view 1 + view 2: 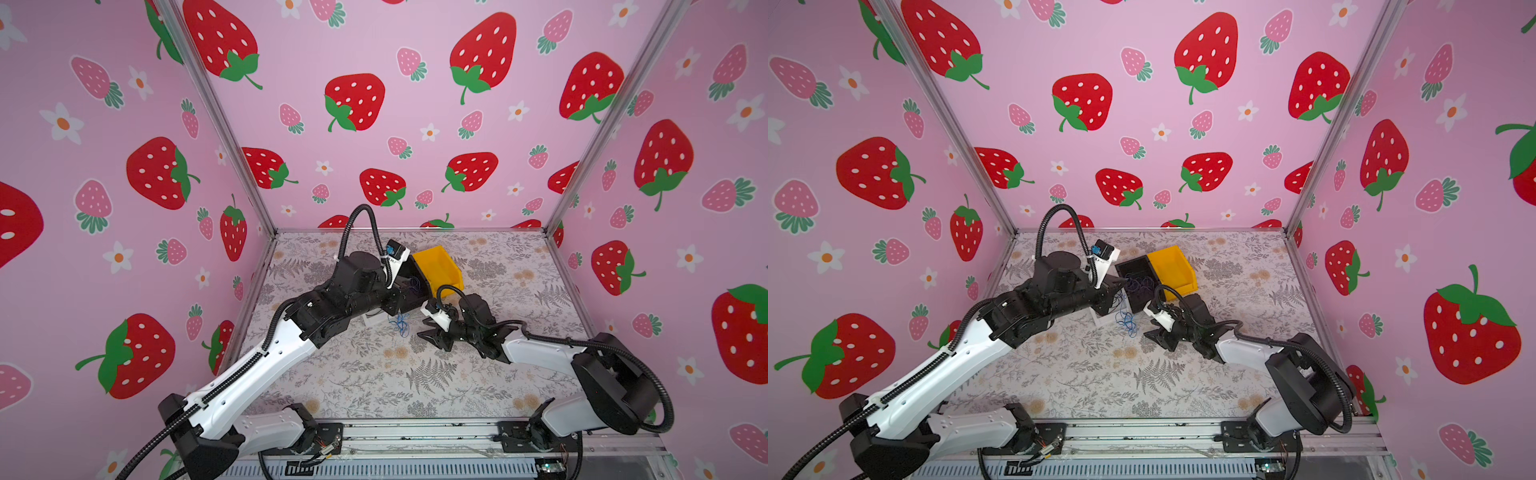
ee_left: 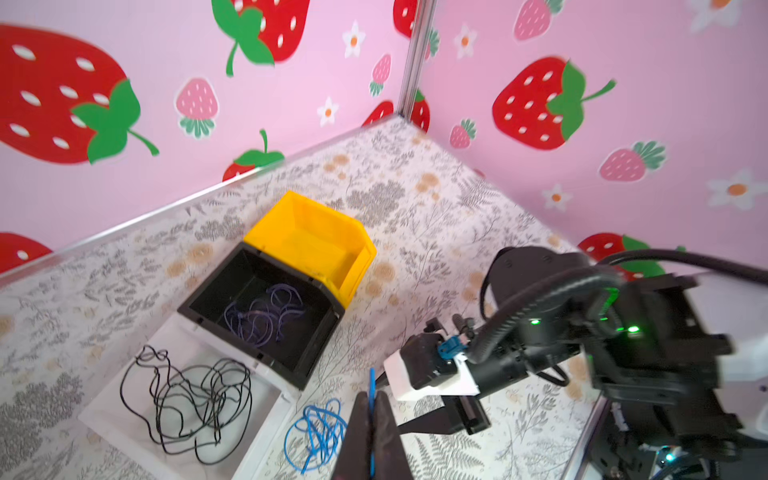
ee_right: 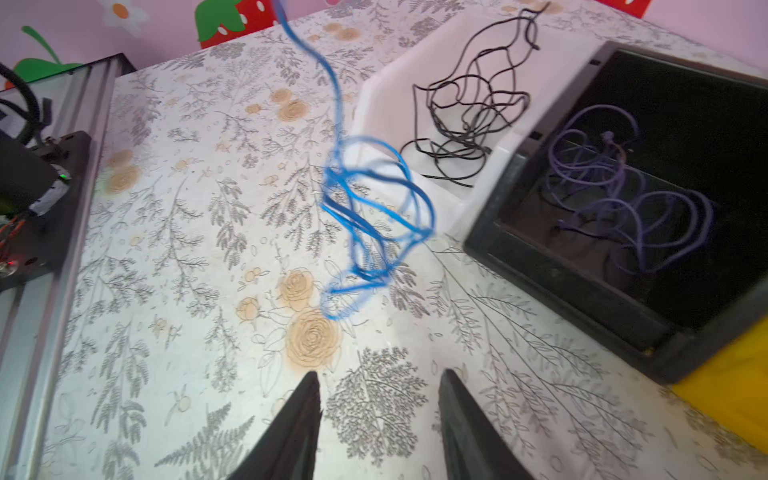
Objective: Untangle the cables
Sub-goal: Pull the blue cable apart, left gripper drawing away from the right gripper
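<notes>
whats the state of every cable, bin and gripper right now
blue cable: one end pinched, loose loops dangling outside the bins
black cable: loose tangle lying in the white bin
purple cable: loose coils lying in the black bin
yellow bin: upright, empty
left gripper: shut on the blue cable
right gripper: open, holding nothing

Links: left arm (image 1: 284,352) and right arm (image 1: 538,350) wear glossy white shells dotted with small dark holes.
Joints: blocky black housings with a round motor cap (image 1: 360,262).
Hoses: a thick ribbed black hose (image 1: 365,216) is clipped along each arm.
Wrist camera: white mount (image 2: 432,380) with a blue plug (image 2: 451,348).
Lights: small green lamps (image 2: 534,321) on black casing.
Claws: left claw (image 2: 372,401) and right claw (image 3: 380,376) have matte black, tapered fingers.
Bases: black brackets (image 1: 316,432) with thin coloured wires.
</notes>
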Motion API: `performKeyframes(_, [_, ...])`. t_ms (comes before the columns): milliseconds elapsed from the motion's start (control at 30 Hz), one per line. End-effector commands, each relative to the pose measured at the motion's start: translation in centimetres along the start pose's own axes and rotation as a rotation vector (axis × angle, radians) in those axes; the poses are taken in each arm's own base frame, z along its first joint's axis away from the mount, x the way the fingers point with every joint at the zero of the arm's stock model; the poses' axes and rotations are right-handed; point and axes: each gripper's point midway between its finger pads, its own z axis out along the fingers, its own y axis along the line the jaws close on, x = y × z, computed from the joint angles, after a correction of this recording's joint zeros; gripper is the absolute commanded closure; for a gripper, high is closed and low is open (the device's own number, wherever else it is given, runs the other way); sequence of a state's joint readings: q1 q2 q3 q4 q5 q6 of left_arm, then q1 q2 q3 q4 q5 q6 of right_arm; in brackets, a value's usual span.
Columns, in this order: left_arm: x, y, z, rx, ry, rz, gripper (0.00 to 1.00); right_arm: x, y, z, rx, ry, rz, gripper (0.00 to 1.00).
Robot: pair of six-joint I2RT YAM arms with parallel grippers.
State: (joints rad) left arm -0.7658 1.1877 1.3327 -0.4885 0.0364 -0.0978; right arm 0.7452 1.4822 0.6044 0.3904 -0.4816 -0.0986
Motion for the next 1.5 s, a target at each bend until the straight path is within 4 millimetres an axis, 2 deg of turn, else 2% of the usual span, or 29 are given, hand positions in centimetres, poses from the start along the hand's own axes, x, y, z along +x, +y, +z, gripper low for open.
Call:
performKeyframes(0, [-1.9,-0.7,-1.4,0.006,-0.026,0.039,1.00,-0.7,-0.1,0.7,-0.033,-0.013,-0.017,0.49])
performKeyframes(100, [-2.9,-1.0,-1.5,-0.001,-0.051,0.050,1.00,-1.5,0.4,1.4,-0.090,-0.023,-0.002,0.49])
performKeyframes(133, [-3.2,-1.1,-1.5,-0.004,-0.060,0.054,1.00,-1.8,0.7,1.5,-0.114,-0.026,-0.002,0.44])
performKeyframes(167, [-3.6,-1.1,-1.6,-0.010,-0.069,0.058,1.00,-2.2,1.0,1.6,-0.128,-0.028,-0.008,0.43])
performKeyframes(300, [-4.5,-1.1,-1.5,-0.042,-0.094,0.073,1.00,-3.6,2.7,0.5,-0.178,-0.083,-0.064,0.42])
performKeyframes(400, [-4.9,-1.4,-1.3,-0.040,-0.108,0.077,1.00,-3.9,3.6,-0.4,-0.198,-0.094,-0.088,0.42])
performKeyframes(567, [-5.3,-2.5,-1.1,-0.027,-0.116,0.104,1.00,-4.4,4.0,-1.1,-0.200,-0.113,-0.102,0.42])
performKeyframes(767, [-6.2,-3.1,-1.6,-0.023,-0.148,0.112,1.00,-4.8,2.5,-0.3,-0.143,-0.090,-0.049,0.44])
performKeyframes(833, [-6.4,-3.3,-1.8,-0.020,-0.156,0.118,1.00,-5.0,1.2,0.2,-0.084,-0.080,-0.009,0.47])
performKeyframes(900, [-6.6,-3.6,-1.7,-0.019,-0.159,0.124,1.00,-5.8,0.9,0.2,-0.076,-0.105,0.009,0.53])
performKeyframes(1000, [-6.6,-3.8,-1.7,-0.019,-0.159,0.136,1.00,-7.0,1.4,-0.4,-0.096,-0.162,-0.001,0.72])
performKeyframes(1067, [-6.7,-3.7,-1.9,-0.027,-0.161,0.139,1.00,-7.0,1.8,-0.9,-0.100,-0.170,-0.019,0.84])
performKeyframes(1100, [-6.7,-3.6,-2.1,-0.033,-0.164,0.142,1.00,-6.8,2.0,-1.1,-0.103,-0.168,-0.029,0.87])
performKeyframes(1300, [-6.7,-2.5,-3.5,-0.090,-0.170,0.166,1.00,-4.8,2.3,-2.1,-0.089,-0.143,-0.043,1.00])
performKeyframes(1467, [-6.2,-0.5,-4.7,-0.176,-0.133,0.181,1.00,-3.4,1.2,-2.7,-0.053,-0.114,-0.007,0.98])
